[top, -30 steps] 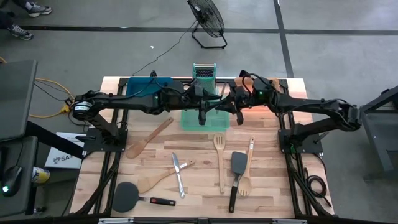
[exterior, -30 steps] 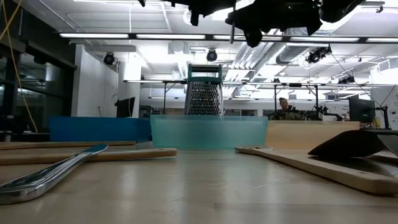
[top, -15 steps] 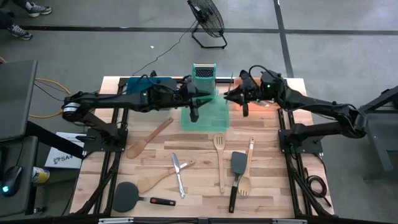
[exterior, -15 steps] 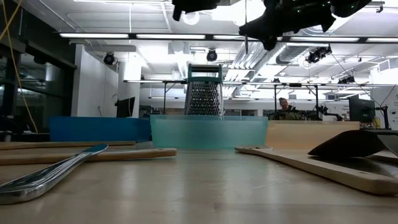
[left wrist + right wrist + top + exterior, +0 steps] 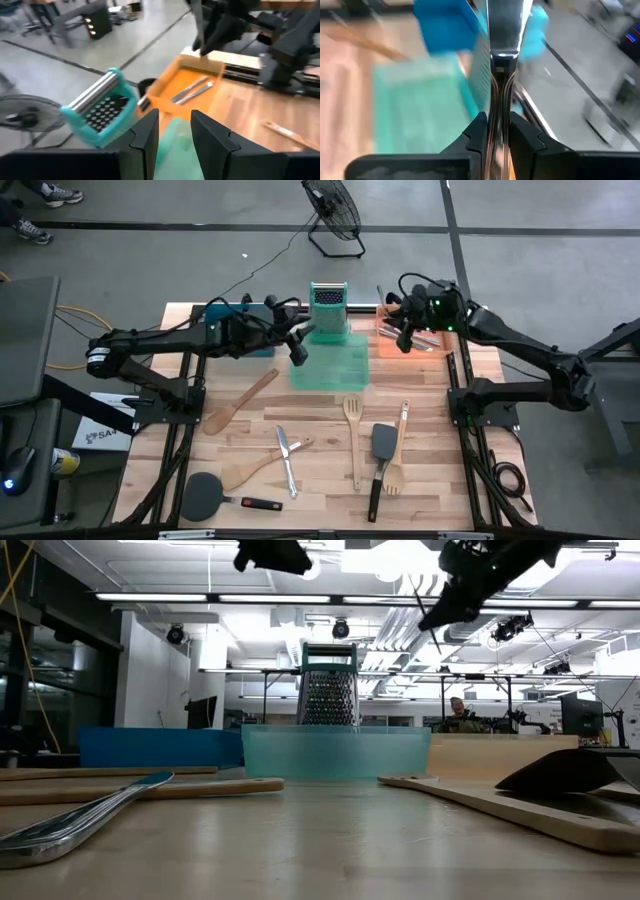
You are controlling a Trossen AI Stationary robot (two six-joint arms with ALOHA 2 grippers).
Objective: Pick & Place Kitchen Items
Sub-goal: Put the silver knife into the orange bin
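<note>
Wooden planks form the bench, which stands on a grey concrete floor with a black fan beyond its far edge.

Near edge, left: a black spatula with a red-tipped handle lies flat. Just beyond it, a pale wooden spatula crosses under a silver knife.

Near edge, right: a second black spatula lies beside a slotted wooden spatula. A wooden fork-ended spoon lies just left of them.

Middle, left: a wooden spoon lies diagonally, apart from the others.

Far row, left to right: a blue tray, a green tray and an orange tray. An upright metal box grater stands at the far end of the green tray. Two silver utensils lie inside the orange tray.

Left tool hangs above the bench between the blue tray and the green tray. Its fingers stand partly apart with nothing between them.

Right tool hangs above the orange tray. Its fingers are closed on a silver metal utensil, which projects forward from the grip. Which kind of utensil it is cannot be told.
</note>
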